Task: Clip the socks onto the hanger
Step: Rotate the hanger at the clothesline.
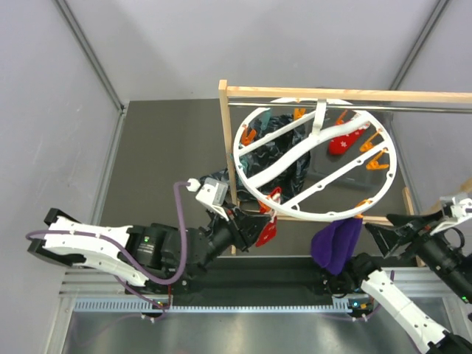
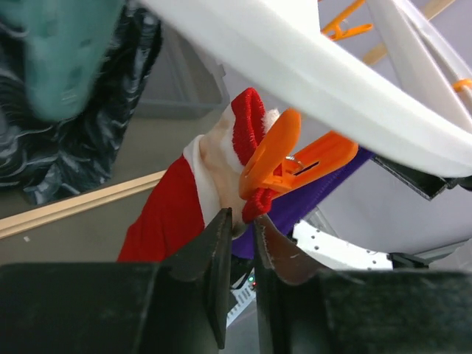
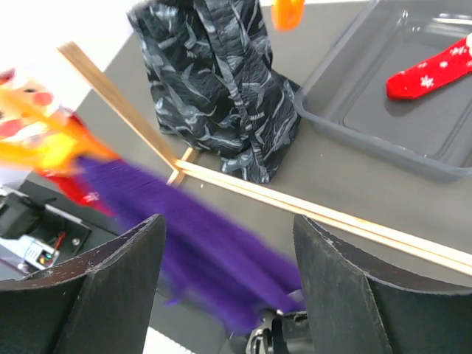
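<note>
The white ring hanger (image 1: 317,218) hangs from the wooden rack, and its rim fills the top of the left wrist view (image 2: 310,66). A red Santa sock (image 1: 268,230) hangs from an orange clip (image 2: 284,158) at the rim's near left. My left gripper (image 1: 257,226) is nearly shut, and its tips (image 2: 242,217) pinch the sock's cuff edge (image 2: 247,122) just below the clip. A purple sock (image 1: 335,243) hangs from the near rim. My right gripper (image 1: 385,230) is open and empty beside it, and the purple sock (image 3: 214,243) shows blurred past its fingers.
A dark patterned sock (image 1: 284,144) stands on the table behind the hanger's left side and also shows in the right wrist view (image 3: 221,88). Another red sock (image 3: 431,70) lies in a grey tray (image 3: 354,103). The wooden rack's post (image 1: 223,147) and base bar (image 3: 310,210) stand close by.
</note>
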Tool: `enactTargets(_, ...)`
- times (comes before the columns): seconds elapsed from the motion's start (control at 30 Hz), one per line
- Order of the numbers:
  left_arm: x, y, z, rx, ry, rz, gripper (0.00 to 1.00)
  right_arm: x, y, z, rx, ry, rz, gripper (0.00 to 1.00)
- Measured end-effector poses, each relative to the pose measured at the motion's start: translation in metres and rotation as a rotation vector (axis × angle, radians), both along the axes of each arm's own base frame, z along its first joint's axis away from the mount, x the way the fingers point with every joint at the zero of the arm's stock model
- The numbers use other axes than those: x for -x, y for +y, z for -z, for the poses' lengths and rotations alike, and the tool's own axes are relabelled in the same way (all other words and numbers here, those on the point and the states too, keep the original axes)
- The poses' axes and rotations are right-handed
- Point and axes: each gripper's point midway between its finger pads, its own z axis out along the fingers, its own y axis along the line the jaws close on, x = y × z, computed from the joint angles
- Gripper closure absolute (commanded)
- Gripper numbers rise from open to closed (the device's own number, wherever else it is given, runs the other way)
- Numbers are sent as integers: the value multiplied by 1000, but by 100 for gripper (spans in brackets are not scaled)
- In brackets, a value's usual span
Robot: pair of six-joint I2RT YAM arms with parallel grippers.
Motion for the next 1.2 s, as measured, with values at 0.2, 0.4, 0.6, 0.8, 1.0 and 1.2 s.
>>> enactTargets(0.2, -7, 37, 7, -24, 34, -14, 48, -19, 34, 19, -2, 29, -111, 37)
enactTargets(0.4, -5, 75, -6, 39, 74, 52, 48, -13, 92, 23, -80, 40, -413, 45)
enactTargets(0.6, 28, 74, -16, 54, 51, 288, 39, 8, 121, 1, -214, -27, -627, 45)
enactTargets(0.8, 79, 16, -7, -62, -21, 552, 22, 20, 123, -9, -272, -50, -676, 46)
enactTargets(1.0, 96, -59, 25, -265, -107, 545, 14, 13, 120, -6, -284, -24, -621, 46)
enactTargets(1.2, 69, -75, 48, -371, -189, 310, 9, 10, 111, -4, -287, 7, -545, 44)
